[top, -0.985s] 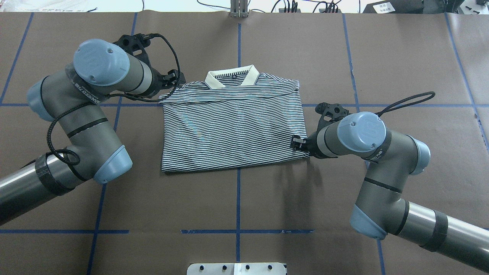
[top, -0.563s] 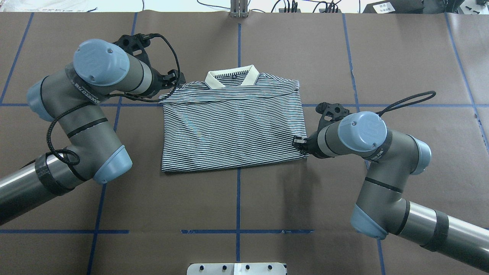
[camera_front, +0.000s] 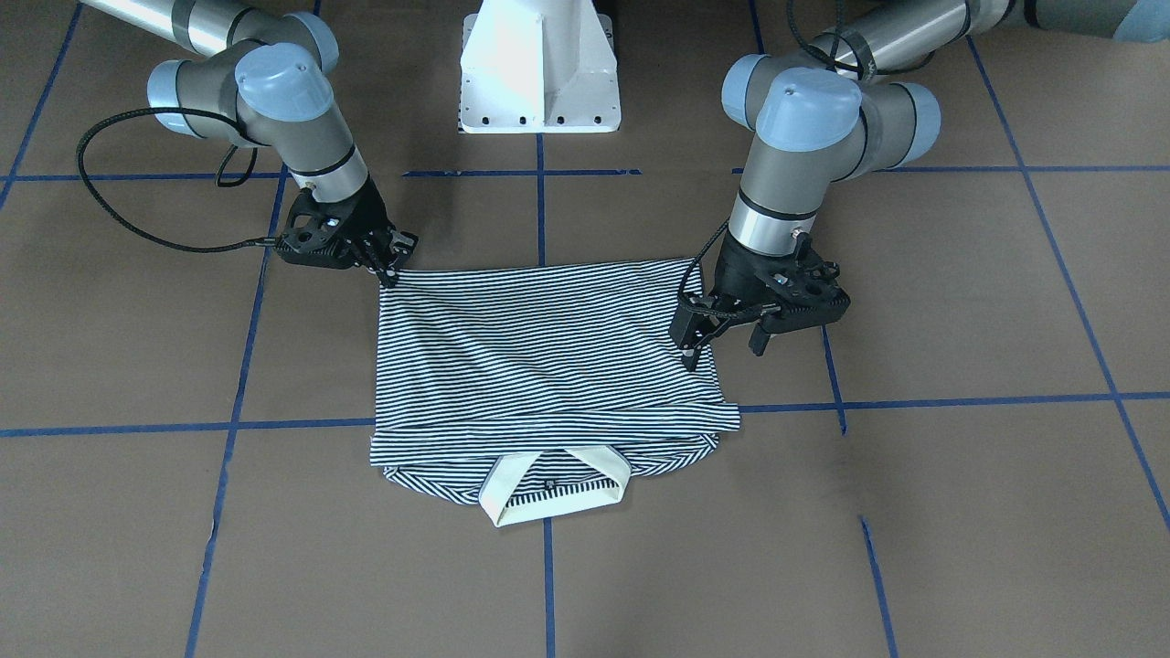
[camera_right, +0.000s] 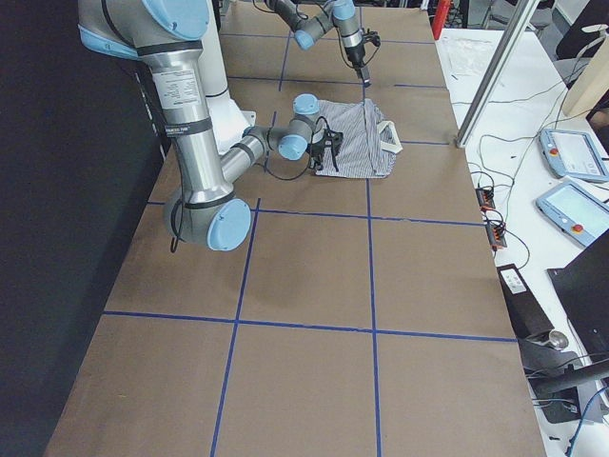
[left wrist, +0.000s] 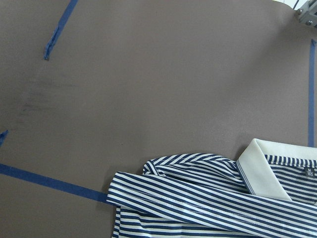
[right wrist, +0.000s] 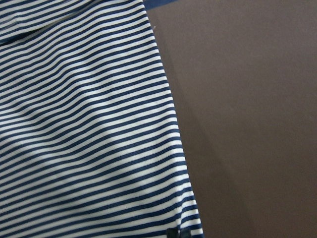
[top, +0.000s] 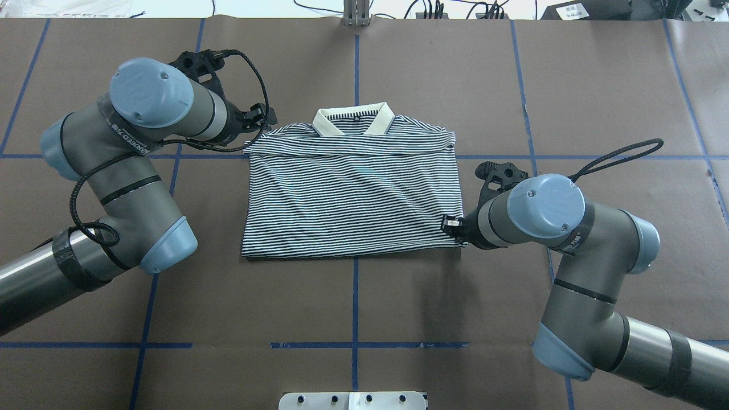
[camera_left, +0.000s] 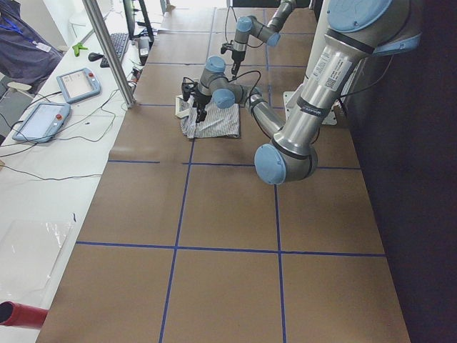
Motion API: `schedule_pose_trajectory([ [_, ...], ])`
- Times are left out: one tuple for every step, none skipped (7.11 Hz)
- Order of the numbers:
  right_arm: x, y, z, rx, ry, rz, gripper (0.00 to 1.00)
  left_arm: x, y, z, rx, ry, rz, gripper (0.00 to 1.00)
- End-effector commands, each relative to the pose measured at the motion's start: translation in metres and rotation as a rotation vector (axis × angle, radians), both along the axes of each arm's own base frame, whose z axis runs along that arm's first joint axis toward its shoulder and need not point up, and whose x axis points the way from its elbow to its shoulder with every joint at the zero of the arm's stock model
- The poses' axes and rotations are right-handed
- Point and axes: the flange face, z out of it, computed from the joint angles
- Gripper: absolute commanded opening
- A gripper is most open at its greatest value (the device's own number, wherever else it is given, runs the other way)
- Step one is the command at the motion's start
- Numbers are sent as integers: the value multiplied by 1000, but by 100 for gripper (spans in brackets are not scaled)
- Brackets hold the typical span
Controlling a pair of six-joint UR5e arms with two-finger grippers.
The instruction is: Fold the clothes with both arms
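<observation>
The striped polo shirt point(top: 353, 199) lies folded into a rectangle on the brown table, cream collar point(top: 353, 118) at the far edge. My right gripper point(top: 451, 225) is shut on the shirt's near right corner; in the front view it point(camera_front: 391, 272) pinches that corner low on the table. A dark fingertip edge shows at the hem point(right wrist: 176, 233) in the right wrist view. My left gripper point(top: 263, 117) hovers open beside the shirt's left edge, fingers spread point(camera_front: 722, 345) and off the cloth. The left wrist view shows the shirt's far left corner point(left wrist: 208, 198), no fingers.
The white pedestal base point(camera_front: 539, 64) stands at the robot's side of the table. Blue tape lines point(top: 355, 296) cross the brown cover. A metal post point(top: 356, 12) and cables sit at the far edge. Tablets point(camera_left: 75, 84) lie on a side bench.
My right gripper has moved right and toward the robot, dragging the shirt with it; the collar and left edge shifted right. The left arm has stayed still.
</observation>
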Motion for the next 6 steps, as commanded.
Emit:
schedule_pose_trajectory([
  [6,60,-35,-31,77,-86,0,0,0,1,0,-2,-1,100],
  [8,80,-42,-44,90,-114,0,0,0,1,-1,-1,0,100],
  [11,108,-38,-68,154,-160,0,0,0,1,-2,-2,0,100],
  [28,140,-36,-87,213,-209,0,1,1,1,-1,-1,2,100],
  [35,158,-35,-115,266,-225,0,5,4,1,-5,0,7,100],
  [32,166,-30,-112,309,-229,0,12,10,1,-7,0,17,100],
])
